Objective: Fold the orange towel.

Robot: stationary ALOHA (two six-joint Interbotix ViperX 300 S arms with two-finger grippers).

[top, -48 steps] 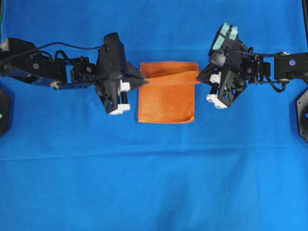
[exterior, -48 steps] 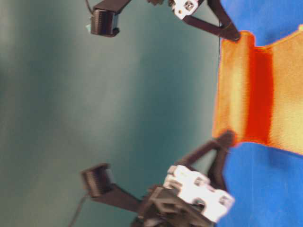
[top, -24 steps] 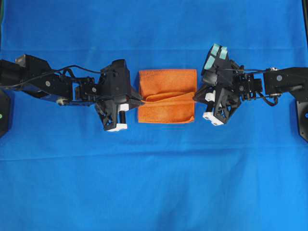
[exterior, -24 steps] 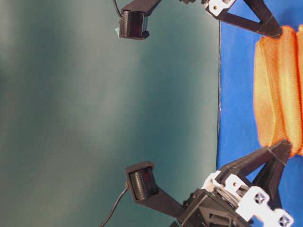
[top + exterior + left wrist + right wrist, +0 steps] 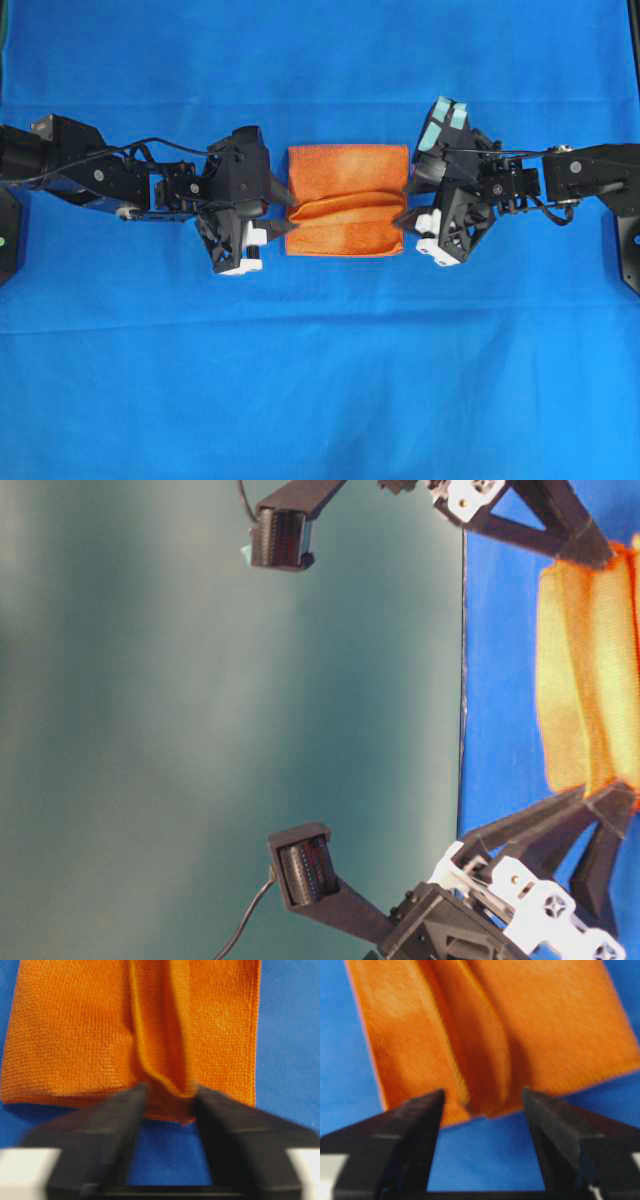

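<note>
Lying folded on the blue sheet (image 5: 320,380), the orange towel (image 5: 345,200) sits nearer the worktop's far edge.
Left pincer (image 5: 167,1102) and right pincer (image 5: 482,1102) stand spread at its side edges, holding nothing.

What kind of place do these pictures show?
Probably a robot lab bench: two black arms, left gripper and right gripper, face an orange towel on a blue sheet, before a plain teal backdrop.
</note>
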